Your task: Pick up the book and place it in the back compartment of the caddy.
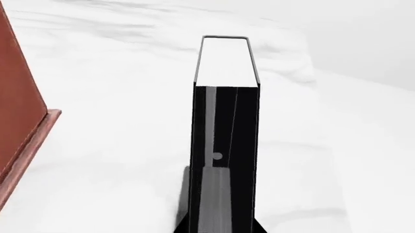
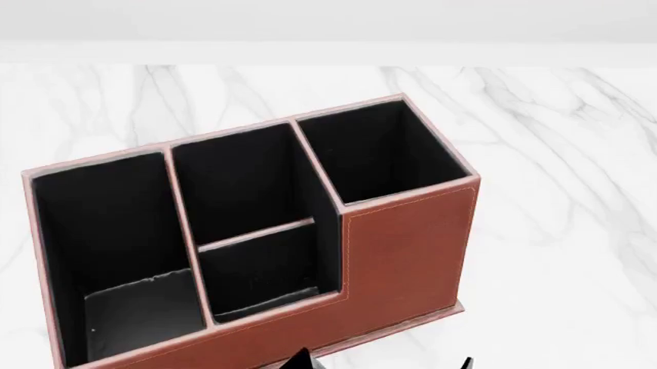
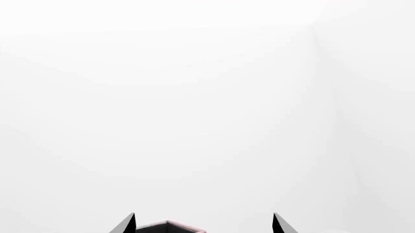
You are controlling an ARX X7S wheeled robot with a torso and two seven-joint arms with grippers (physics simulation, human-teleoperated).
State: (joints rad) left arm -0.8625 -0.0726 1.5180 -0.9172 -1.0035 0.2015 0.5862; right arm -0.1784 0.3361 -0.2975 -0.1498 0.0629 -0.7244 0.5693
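In the left wrist view the black book point(image 1: 226, 126) stands upright, its white page edges on top. My left gripper point(image 1: 222, 229) is shut on its lower part, over the white marble table point(image 1: 116, 145). The reddish-brown caddy point(image 1: 16, 116) is beside it. In the head view the caddy point(image 2: 405, 246) fills the middle. Its back compartment point(image 2: 261, 273), the tall black-lined cell at the right, holds nothing. The book and left gripper are out of the head view. My right gripper point(image 2: 385, 363) is open and empty; only its two black fingertips point(image 2: 303, 358) show, just before the caddy's front wall.
The caddy has a long cell point(image 2: 103, 231) at the left, a tall square cell point(image 2: 375, 150) at the right and a rear middle cell point(image 2: 241, 181). White marble table point(image 2: 555, 154) surrounds it. A caddy corner point(image 3: 165, 227) shows between the right fingertips point(image 3: 128, 224).
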